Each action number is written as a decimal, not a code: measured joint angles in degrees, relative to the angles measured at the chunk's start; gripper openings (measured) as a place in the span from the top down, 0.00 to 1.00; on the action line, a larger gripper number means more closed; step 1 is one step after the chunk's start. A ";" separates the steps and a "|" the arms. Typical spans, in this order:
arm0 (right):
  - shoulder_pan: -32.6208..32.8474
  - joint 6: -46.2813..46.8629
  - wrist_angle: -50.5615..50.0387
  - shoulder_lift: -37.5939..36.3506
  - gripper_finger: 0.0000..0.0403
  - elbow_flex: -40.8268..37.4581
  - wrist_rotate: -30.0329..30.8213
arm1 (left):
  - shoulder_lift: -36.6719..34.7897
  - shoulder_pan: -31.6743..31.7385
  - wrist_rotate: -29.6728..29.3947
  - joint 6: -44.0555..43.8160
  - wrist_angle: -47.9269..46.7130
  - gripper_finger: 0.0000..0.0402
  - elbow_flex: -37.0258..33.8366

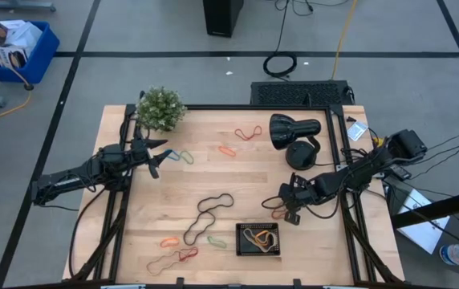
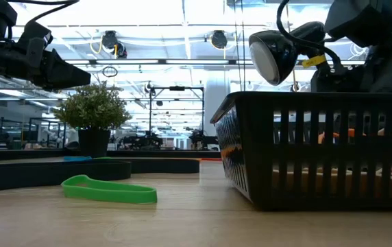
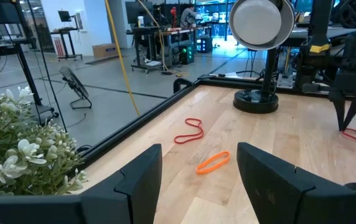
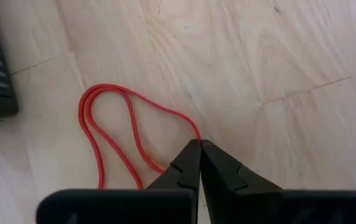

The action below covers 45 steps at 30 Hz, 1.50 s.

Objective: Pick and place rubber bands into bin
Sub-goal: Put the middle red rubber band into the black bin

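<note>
A: Since the right tool (image 4: 199, 144) has its two fingers pressed together on the red rubber band (image 4: 106, 134), is the pick the step in hand?

B: It looks that way. In the right wrist view the tips meet right on the strand, and the rest of the loop lies slack on the table (image 4: 259, 56), so the band does not appear lifted yet.

A: Where does that put it relative to the bin (image 1: 259, 239)?

B: In the high view the right tool (image 1: 292, 199) sits low over the wood, near the bin and just beyond its far right corner. The bin rests near the table's front edge and already holds a tan band (image 1: 260, 238).

A: What does the next move call for?

B: Probably a straight lift until the floppy loop hangs free, then a short carry over the raised rim before the fingers part. A thin strand could slip out of the pinch, so a gentle rise seems wise.

A: And the other arm?

B: The left tool (image 3: 200, 171) hovers with fingers apart near the plant (image 1: 161, 108), holding nothing. Ahead of it lie an orange band (image 3: 213, 162) and another red band (image 3: 189, 131). A long black loop (image 1: 207, 217) and several coloured bands remain on the table, so much of the task is left.
</note>
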 joint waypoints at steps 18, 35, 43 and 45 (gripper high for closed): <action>0.07 -12.68 16.07 -19.96 1.00 3.87 10.74 | 0.00 0.00 0.00 0.24 -0.04 0.46 0.00; 1.60 -25.63 38.89 -22.36 1.00 9.72 -1.10 | 0.00 0.00 0.00 0.28 -0.02 0.46 0.00; 5.06 -29.21 26.40 -13.78 1.00 21.62 -0.82 | 0.00 0.00 0.00 0.37 -0.02 0.46 0.00; 6.01 -29.19 24.44 -11.17 1.00 23.39 -0.84 | -0.02 0.00 0.00 0.43 -0.02 0.46 0.00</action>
